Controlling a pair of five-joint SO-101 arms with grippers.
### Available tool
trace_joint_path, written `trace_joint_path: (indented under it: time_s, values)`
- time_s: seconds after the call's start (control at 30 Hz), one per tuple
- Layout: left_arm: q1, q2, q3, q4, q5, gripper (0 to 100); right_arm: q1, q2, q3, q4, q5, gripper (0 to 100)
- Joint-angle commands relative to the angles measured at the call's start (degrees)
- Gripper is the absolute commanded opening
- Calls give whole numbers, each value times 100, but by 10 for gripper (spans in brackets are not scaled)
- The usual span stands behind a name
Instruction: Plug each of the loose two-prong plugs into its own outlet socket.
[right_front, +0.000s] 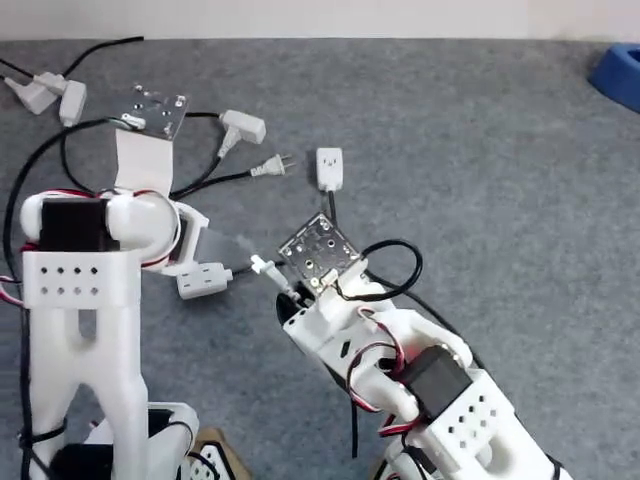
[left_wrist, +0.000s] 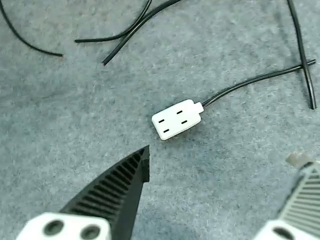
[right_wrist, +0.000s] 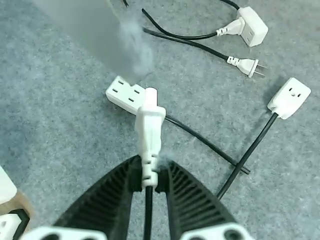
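My right gripper (right_wrist: 150, 172) is shut on a white two-prong plug (right_wrist: 149, 125), gripping it by its rear end where the black cable leaves. The plug's nose points at a white multi-slot outlet socket (right_wrist: 124, 93) lying on the grey carpet, close to it. From above, the held plug (right_front: 264, 268) sits just right of that socket (right_front: 203, 281). My left gripper (left_wrist: 220, 157) hangs open above the carpet, and the socket (left_wrist: 177, 119) lies beyond its fingertips, not between them. A second two-prong plug (right_front: 275, 165) lies loose farther back, near a single white socket (right_front: 329, 168).
A white socket with a plug already in it lies at the back, and two more white sockets (right_front: 50, 97) at the far left corner. Black cables (left_wrist: 125, 35) loop across the carpet. A blue object (right_front: 618, 76) sits at the far right edge.
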Motion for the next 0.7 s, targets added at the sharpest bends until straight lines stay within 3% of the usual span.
trace_joint_path:
  time_s: [0.0, 0.3, 0.67]
  values:
    - [84, 57, 4, -18, 53, 430, 13, -110, -92, -127, 26, 8]
    - [277, 22, 1209, -844, 53, 429, -374, -75, -804, 180, 18, 8]
    - [251, 13, 1420, -967, 35, 429, -286, 198, -857, 207, 18, 8]
